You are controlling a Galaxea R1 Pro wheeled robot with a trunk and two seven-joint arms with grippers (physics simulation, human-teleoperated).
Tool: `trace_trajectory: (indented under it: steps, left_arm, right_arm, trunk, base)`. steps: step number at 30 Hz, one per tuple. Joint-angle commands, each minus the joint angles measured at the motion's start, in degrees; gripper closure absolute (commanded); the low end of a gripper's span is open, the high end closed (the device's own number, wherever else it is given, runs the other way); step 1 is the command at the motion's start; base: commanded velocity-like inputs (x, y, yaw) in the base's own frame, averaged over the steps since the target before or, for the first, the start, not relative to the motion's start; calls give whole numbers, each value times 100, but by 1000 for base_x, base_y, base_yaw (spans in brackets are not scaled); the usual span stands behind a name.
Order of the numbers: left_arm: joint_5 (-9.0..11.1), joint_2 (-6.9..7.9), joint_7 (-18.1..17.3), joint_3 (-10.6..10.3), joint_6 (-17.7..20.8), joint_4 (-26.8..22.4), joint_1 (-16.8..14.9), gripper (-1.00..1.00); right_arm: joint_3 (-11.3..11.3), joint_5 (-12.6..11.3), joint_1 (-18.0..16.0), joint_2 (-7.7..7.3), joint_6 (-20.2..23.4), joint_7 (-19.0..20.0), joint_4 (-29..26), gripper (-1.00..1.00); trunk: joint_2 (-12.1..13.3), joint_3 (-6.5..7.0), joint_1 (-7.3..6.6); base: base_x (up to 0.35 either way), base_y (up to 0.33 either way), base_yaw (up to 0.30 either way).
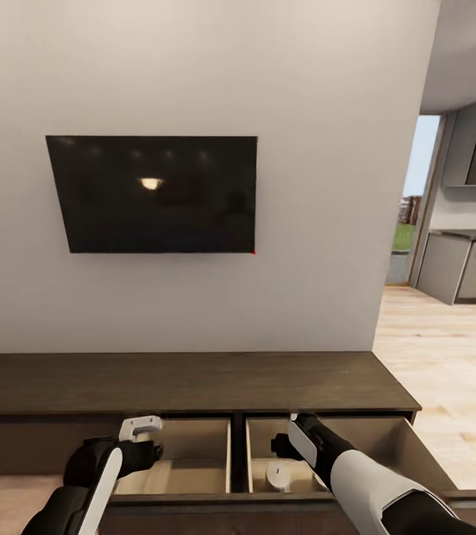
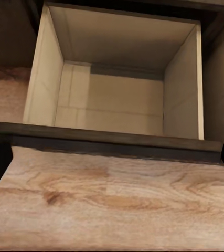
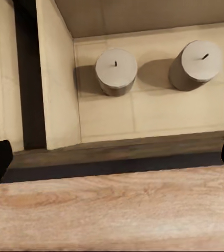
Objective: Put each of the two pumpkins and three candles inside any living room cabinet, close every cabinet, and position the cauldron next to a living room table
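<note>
While both black claws — the left claw point(image 2: 112, 157) and right claw point(image 3: 112, 157) — hang spread and empty, two squat white wax candles point(image 3: 116, 71) sit inside the long dark-brown wooden cabinet's point(image 1: 193, 383) open right drawer point(image 1: 408, 446) — directly beneath the nearer right arm.

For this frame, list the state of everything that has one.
Long dark-brown wooden cabinet: two drawers pulled open.
Left beige drawer: open, empty.
Right beige drawer: open, holding candles.
Two squat white candles: upright, unlit.
Wall-mounted black TV: off.
Left gripper: open.
</note>
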Motion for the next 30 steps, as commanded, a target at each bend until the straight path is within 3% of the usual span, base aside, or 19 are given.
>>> trace_trajectory:
  steps: [1, 20, 30]
  left_arm:
    - [61, -4, 50, 8, 21, -8, -5, -100]
    - [61, -4, 51, 7, 21, -7, -4, -100]
    - [66, -2, 36, 7, 21, -5, -6, -100]
  right_arm:
    - [43, -61, -3, -2, 22, -44, -10, -100]
    - [50, -56, -3, -2, 22, -44, -10, -100]
    - [51, -61, -1, 6, 22, -44, -10, -100]
  trunk:
    - [-4, -7, -4]
    - [-4, -7, -4]
    - [-4, -7, -4]
  base:
    - [-307, 94, 0]
    - [-187, 40, 0]
    - [-24, 2, 0]
